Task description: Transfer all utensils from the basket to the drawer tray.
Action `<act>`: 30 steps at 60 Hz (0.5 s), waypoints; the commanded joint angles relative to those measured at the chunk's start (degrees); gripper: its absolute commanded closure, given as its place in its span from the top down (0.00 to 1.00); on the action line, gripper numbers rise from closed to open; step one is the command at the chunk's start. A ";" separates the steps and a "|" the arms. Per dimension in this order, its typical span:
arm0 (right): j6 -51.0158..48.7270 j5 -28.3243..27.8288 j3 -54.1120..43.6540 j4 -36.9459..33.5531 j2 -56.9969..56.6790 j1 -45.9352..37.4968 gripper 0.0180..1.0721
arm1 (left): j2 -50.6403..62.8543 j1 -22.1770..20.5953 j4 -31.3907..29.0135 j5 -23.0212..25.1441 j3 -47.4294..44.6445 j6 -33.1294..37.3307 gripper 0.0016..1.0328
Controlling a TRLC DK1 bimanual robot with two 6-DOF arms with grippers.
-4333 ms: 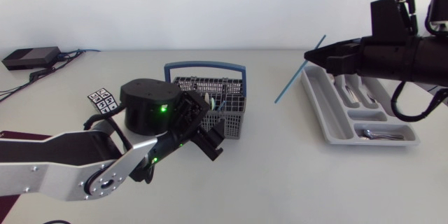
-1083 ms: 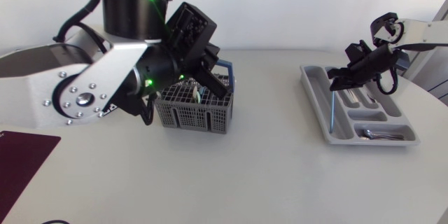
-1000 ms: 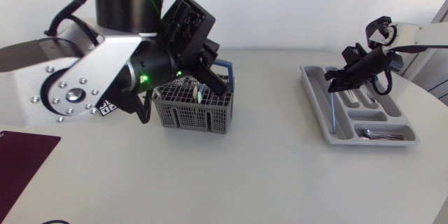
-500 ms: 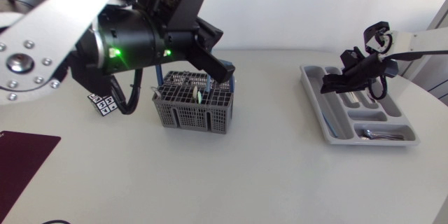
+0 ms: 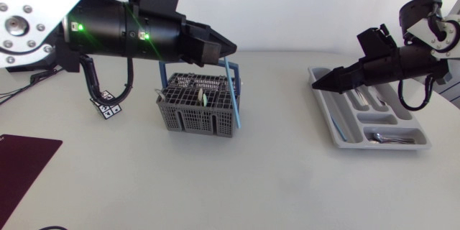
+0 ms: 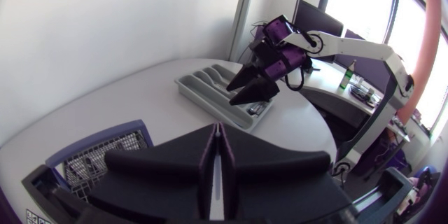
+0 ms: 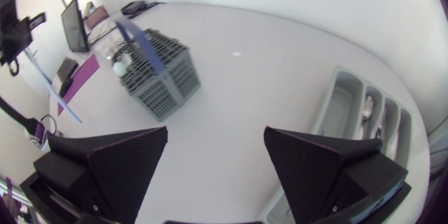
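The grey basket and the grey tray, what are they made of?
The grey slotted basket looks like matte moulded plastic: thin grid walls, no shine. The grey compartment tray is probably smooth plastic too, with rounded, softly glossy walls.

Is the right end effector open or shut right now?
Open. In the right wrist view the right end effector has its two fingers wide apart, with only bare table showing between them.

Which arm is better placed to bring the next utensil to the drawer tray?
Left. The left gripper is shut on the blue straw, lifted out of the basket. The right gripper hangs open and empty over the drawer tray, so it would probably first need a handover.
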 commanded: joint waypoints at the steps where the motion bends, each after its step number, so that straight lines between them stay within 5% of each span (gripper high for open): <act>1: -2.73 -2.07 -2.82 -2.47 -3.03 3.48 0.95 | 2.04 1.90 -1.33 4.03 3.05 -3.66 0.03; 6: -2.73 -4.71 -3.35 -5.02 -4.52 7.17 0.95 | 3.27 3.13 -3.00 8.33 4.19 -4.81 0.03; 30: -0.62 -7.96 -2.65 -6.43 -8.65 25.89 0.88 | 5.38 4.01 -4.58 14.75 4.02 -6.39 0.03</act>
